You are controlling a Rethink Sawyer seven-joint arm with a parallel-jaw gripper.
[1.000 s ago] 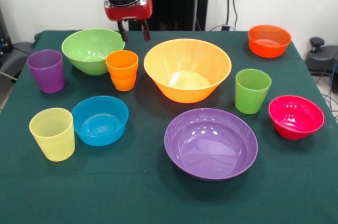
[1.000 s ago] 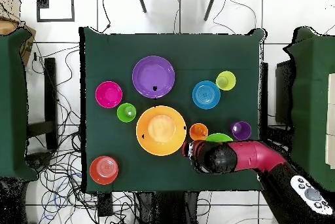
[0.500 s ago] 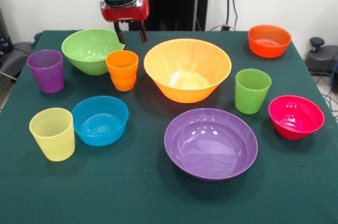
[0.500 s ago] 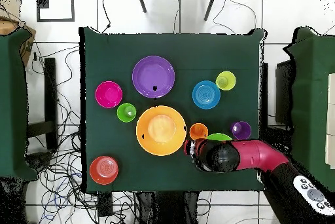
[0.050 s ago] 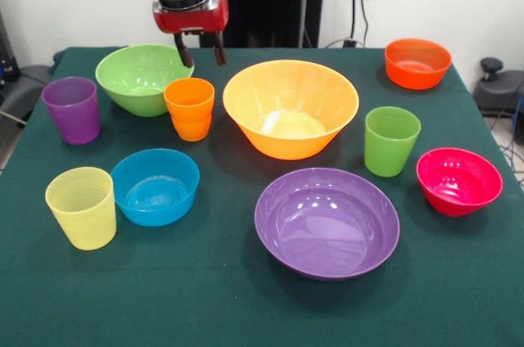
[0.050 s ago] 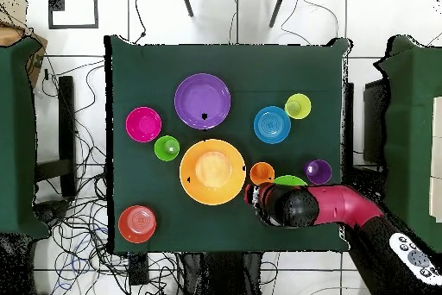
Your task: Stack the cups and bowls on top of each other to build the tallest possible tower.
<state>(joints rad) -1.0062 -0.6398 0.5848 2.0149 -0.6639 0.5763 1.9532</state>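
All cups and bowls stand apart on the green table; no tower is stacked. My gripper (image 5: 199, 49) hangs open and empty above and just behind the orange cup (image 5: 189, 108), between the light green bowl (image 5: 141, 77) and the large orange-yellow bowl (image 5: 290, 107). In front lie the wide purple bowl (image 5: 327, 222), the blue bowl (image 5: 155, 186) and the pale yellow cup (image 5: 81, 207). The purple cup (image 5: 71, 109) is at the left. The green cup (image 5: 391, 140), pink-red bowl (image 5: 458, 180) and orange-red bowl (image 5: 417, 62) are at the right. In the overhead view the arm (image 6: 315, 206) covers most of the light green bowl (image 6: 290, 180).
The green table (image 5: 205, 298) has bare cloth along its front edge. A second green table (image 6: 17, 136) and another (image 6: 414, 128) flank it in the overhead view, with cables (image 6: 78, 222) on the floor.
The gripper has drifted slightly left in the front view, staying open above the orange cup. None of the cups or bowls has moved.
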